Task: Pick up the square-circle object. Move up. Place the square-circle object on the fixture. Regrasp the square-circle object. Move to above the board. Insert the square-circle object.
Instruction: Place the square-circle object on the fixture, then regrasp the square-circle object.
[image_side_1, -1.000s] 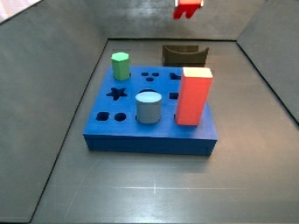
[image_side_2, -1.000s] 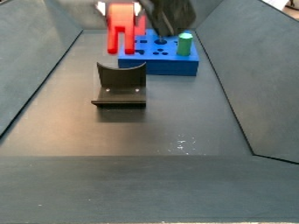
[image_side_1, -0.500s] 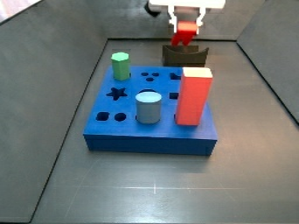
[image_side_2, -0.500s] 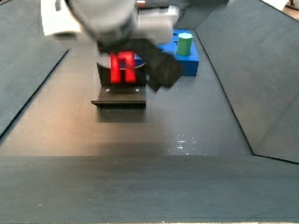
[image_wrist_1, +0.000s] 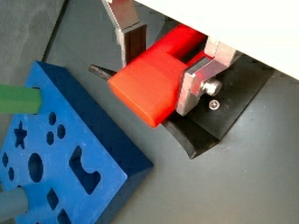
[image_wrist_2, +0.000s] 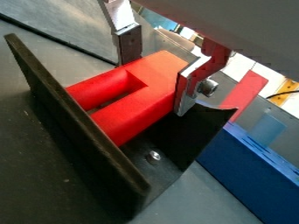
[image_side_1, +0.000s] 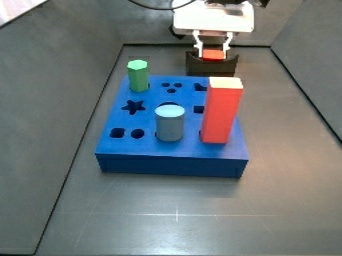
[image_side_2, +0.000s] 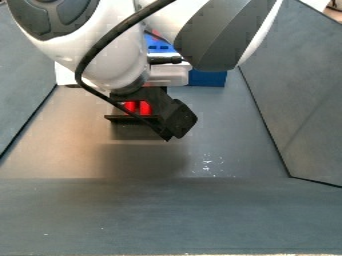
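Dark floor | square-circle object (image_wrist_1: 149, 77) between end effector (image_wrist_1: 163, 61) fingers, on fixture (image_wrist_2: 82, 140)

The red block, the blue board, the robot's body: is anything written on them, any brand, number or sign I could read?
None: no text is readable in any view.
The square-circle object, held between the gripper fingers at the fixture, is plain red.
The board bears only shaped holes and pegs.

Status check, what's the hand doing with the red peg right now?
Hand down at the fixture, fingers either side of the red peg. Peg resting on the fixture. Nothing in the way.
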